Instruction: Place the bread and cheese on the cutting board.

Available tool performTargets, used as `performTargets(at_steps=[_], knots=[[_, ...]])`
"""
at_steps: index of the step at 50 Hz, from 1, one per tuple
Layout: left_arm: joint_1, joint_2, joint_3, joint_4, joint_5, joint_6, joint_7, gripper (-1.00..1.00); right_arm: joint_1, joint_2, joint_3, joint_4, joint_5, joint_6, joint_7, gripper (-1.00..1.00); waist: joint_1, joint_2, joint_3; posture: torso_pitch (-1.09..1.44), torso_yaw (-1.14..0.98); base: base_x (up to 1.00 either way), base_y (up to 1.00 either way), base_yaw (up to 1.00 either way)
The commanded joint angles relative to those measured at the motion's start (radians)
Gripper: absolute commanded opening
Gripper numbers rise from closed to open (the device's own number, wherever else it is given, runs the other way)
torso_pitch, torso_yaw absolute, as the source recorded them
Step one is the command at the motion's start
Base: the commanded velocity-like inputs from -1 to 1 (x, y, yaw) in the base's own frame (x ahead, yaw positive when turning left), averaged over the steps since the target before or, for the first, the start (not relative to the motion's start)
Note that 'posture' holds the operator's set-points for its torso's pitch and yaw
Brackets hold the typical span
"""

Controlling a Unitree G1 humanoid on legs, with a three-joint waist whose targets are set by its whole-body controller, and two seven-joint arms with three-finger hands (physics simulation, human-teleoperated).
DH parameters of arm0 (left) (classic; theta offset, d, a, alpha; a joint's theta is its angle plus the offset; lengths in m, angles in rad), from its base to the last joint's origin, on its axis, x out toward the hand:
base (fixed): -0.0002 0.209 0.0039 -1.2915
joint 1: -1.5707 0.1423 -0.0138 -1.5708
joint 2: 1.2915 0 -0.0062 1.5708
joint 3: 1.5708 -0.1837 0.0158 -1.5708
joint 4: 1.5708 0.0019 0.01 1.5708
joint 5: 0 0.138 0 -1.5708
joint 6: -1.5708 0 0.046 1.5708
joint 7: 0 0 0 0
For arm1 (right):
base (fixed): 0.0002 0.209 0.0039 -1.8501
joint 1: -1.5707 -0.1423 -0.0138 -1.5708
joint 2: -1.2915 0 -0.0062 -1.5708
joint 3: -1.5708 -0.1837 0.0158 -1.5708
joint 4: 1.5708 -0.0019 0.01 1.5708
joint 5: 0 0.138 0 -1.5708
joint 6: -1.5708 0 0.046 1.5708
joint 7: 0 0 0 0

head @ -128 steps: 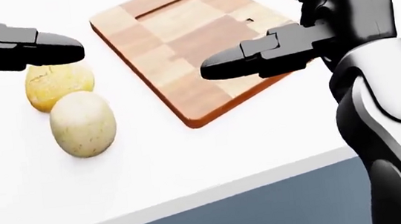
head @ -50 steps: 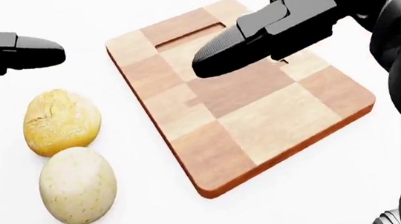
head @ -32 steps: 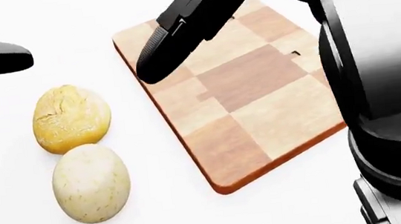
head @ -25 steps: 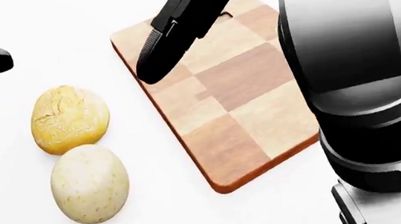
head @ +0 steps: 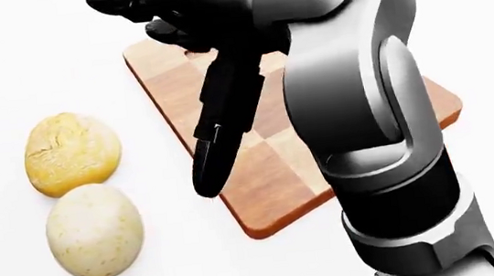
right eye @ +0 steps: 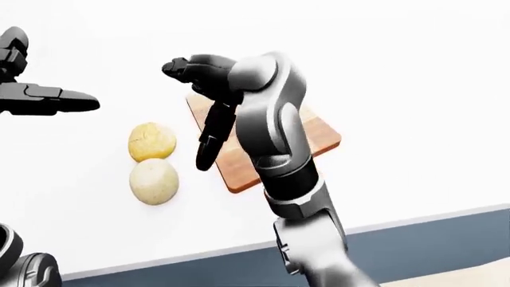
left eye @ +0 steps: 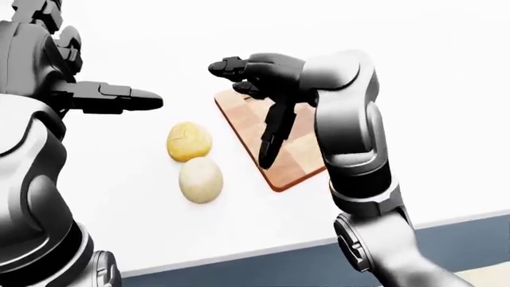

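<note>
A golden, crusty bread roll [head: 73, 153] lies on the white counter. Just below it in the head view, touching it, is a pale speckled round of cheese [head: 94, 230]. The checkered wooden cutting board [head: 274, 180] lies to their right with nothing on it, partly hidden by my right arm. My right hand [left eye: 243, 110] hangs open above the board's left edge. One long finger [head: 216, 148] points down beside the food, and the others curl at the top. My left hand [left eye: 119, 98] hovers open above and to the left of the bread, holding nothing.
The white counter [left eye: 438, 149] stretches wide to the right of the board. Its near edge [left eye: 239, 251] runs along the bottom of the eye views, with a blue-grey front below. My right forearm [head: 362, 98] covers much of the board in the head view.
My right arm has swung left across the board, its long finger now pointing down by the board's left edge. The left hand has slid almost out of the head view. The camera shifted slightly.
</note>
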Motion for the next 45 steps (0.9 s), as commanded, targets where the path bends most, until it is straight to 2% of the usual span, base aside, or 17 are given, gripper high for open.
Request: performTargets(at_steps=[1, 2, 3, 5, 7, 19, 21, 27, 32, 45], knots=[[-0.027, 0.018, 0.012, -0.02, 0.002, -0.029, 0.007, 1.0, -0.041, 0.011, -0.003, -0.055, -0.025, 0.024, 0.056, 1.0, 0.0, 0.006, -0.03, 0.0, 0.0, 0.0, 0.0, 0.0], [-0.012, 0.007, 0.006, -0.021, 0.003, -0.041, 0.012, 1.0, 0.017, 0.075, 0.062, -0.225, -0.06, 0.158, 0.157, 1.0, -0.001, 0.007, -0.03, 0.0, 0.0, 0.0, 0.0, 0.0], [-0.013, 0.006, 0.005, -0.02, 0.003, -0.041, 0.013, 1.0, 0.011, 0.084, 0.077, -0.256, -0.088, 0.199, 0.202, 1.0, 0.0, 0.007, -0.031, 0.0, 0.0, 0.0, 0.0, 0.0], [-0.012, 0.006, 0.005, -0.021, 0.002, -0.042, 0.013, 1.0, 0.024, 0.107, 0.08, -0.267, -0.116, 0.189, 0.219, 1.0, -0.001, 0.009, -0.027, 0.0, 0.0, 0.0, 0.0, 0.0], [-0.004, 0.007, 0.01, -0.027, 0.002, -0.04, 0.011, 1.0, 0.093, 0.149, 0.103, -0.297, -0.142, 0.168, 0.214, 1.0, -0.004, 0.014, -0.026, 0.0, 0.0, 0.0, 0.0, 0.0], [0.021, 0.002, 0.021, -0.046, -0.006, -0.041, 0.015, 1.0, 0.158, 0.278, 0.106, -0.222, -0.2, 0.041, 0.187, 1.0, -0.009, 0.031, -0.034, 0.0, 0.0, 0.0, 0.0, 0.0], [0.024, 0.003, 0.021, -0.049, -0.006, -0.041, 0.015, 1.0, 0.147, 0.285, 0.092, -0.193, -0.188, 0.022, 0.166, 1.0, -0.01, 0.033, -0.035, 0.0, 0.0, 0.0, 0.0, 0.0], [0.029, 0.003, 0.022, -0.053, -0.008, -0.041, 0.015, 1.0, 0.159, 0.296, 0.097, -0.16, -0.169, -0.002, 0.136, 1.0, -0.011, 0.036, -0.038, 0.0, 0.0, 0.0, 0.0, 0.0], [0.026, 0.008, 0.024, -0.055, -0.008, -0.036, 0.013, 1.0, 0.157, 0.288, 0.082, -0.107, -0.143, -0.032, 0.088, 1.0, -0.013, 0.037, -0.04, 0.0, 0.0, 0.0, 0.0, 0.0], [0.007, 0.011, 0.013, -0.033, -0.006, -0.043, 0.013, 1.0, 0.149, 0.272, 0.086, -0.109, -0.127, -0.019, 0.089, 0.99, -0.015, 0.037, -0.041, 0.0, 0.0, 0.0, 0.0, 0.0]])
